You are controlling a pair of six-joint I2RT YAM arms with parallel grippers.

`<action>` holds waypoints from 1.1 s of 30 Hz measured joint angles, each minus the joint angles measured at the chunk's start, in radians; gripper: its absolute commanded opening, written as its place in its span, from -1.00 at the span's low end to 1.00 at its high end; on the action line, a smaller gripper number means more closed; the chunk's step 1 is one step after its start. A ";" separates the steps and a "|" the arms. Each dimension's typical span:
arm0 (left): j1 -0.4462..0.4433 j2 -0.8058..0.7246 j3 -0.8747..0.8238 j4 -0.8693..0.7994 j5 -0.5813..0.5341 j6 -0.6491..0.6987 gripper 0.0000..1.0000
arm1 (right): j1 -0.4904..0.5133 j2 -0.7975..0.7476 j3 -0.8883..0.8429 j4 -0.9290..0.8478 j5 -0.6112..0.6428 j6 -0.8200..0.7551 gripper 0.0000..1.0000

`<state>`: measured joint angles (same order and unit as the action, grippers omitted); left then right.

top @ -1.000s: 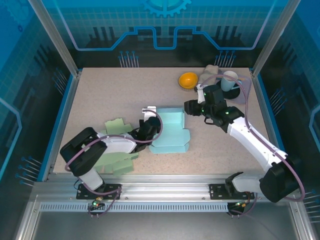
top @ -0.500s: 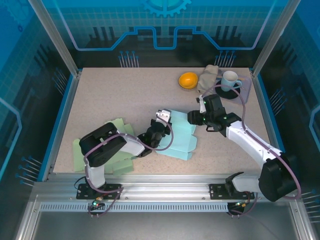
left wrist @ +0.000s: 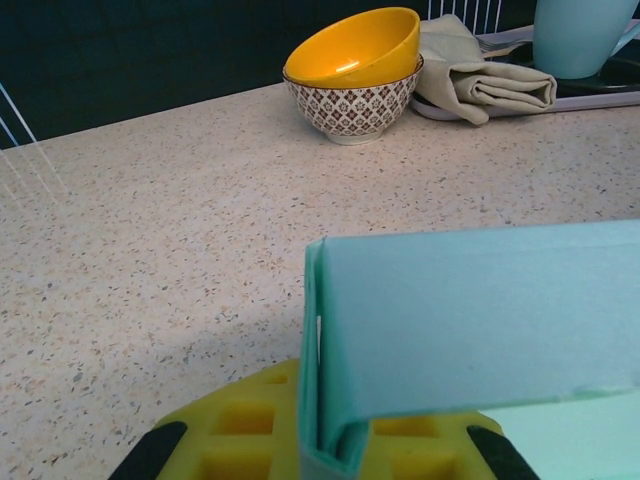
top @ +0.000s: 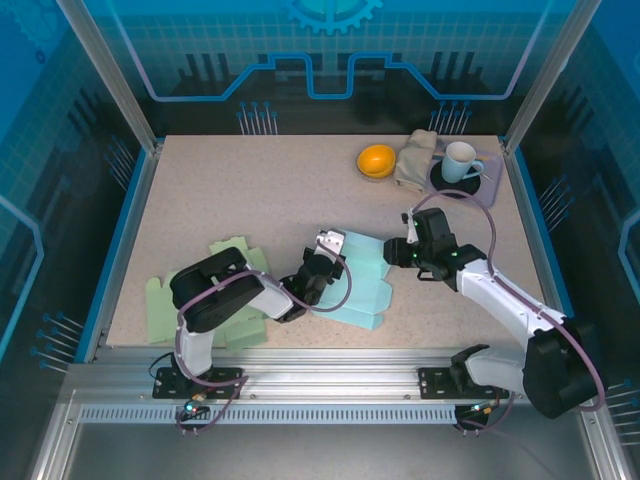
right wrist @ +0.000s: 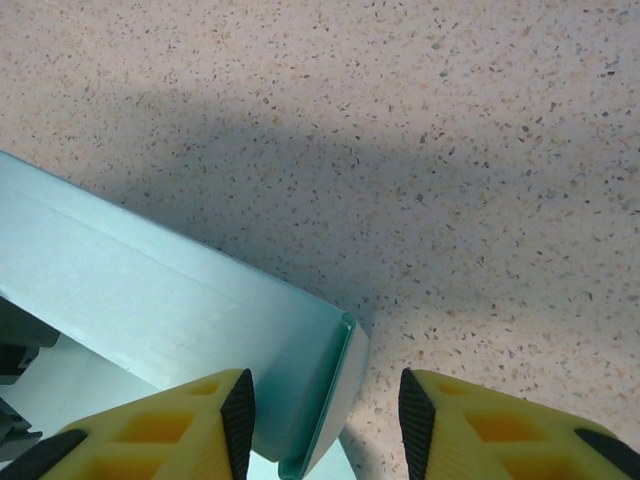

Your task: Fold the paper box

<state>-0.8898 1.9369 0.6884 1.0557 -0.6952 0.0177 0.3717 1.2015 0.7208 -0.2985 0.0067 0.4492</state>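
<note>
The teal paper box [top: 362, 283] lies half-folded at the table's front middle. My left gripper [top: 326, 258] is at its left side and is shut on an upright folded wall [left wrist: 470, 320], whose doubled edge is pinched between the yellow fingers [left wrist: 240, 430]. My right gripper [top: 397, 251] is at the box's right end. In the right wrist view it [right wrist: 325, 412] is open and straddles the end of a teal wall [right wrist: 200, 310]. That wall lies close to the left pad [right wrist: 240, 415], with bare table showing before the right pad [right wrist: 413, 412].
Flat green paper sheets [top: 228, 305] lie at the front left under the left arm. At the back right stand a yellow bowl stacked in a patterned bowl [top: 376, 160], a folded beige cloth [top: 414, 158] and a pale blue mug [top: 460, 160] on a black plate on a light purple-grey tray.
The box has slid right and toward the front with the left gripper holding it. The right gripper moved nearer and lower onto the box's right wall, and its jaws narrowed.
</note>
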 measured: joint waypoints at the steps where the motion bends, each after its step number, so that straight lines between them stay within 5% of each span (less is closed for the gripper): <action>1: -0.001 0.004 0.000 0.006 -0.003 -0.001 -1.00 | 0.000 -0.002 -0.006 0.007 -0.003 0.002 -0.13; 10: -0.007 0.035 0.000 0.043 -0.015 -0.025 -1.00 | -0.010 -0.014 -0.037 0.066 -0.047 0.056 -0.49; 18: -0.008 0.053 0.005 0.042 -0.027 -0.047 -0.99 | -0.015 -0.008 -0.060 0.118 -0.051 0.105 -0.53; 33: -0.013 0.053 0.031 -0.084 0.019 -0.071 -0.17 | 0.042 -0.093 -0.123 0.120 0.048 0.153 -0.53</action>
<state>-0.9028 1.9900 0.7193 0.9722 -0.6758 -0.0536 0.4137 1.1084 0.5976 -0.1783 0.0551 0.6025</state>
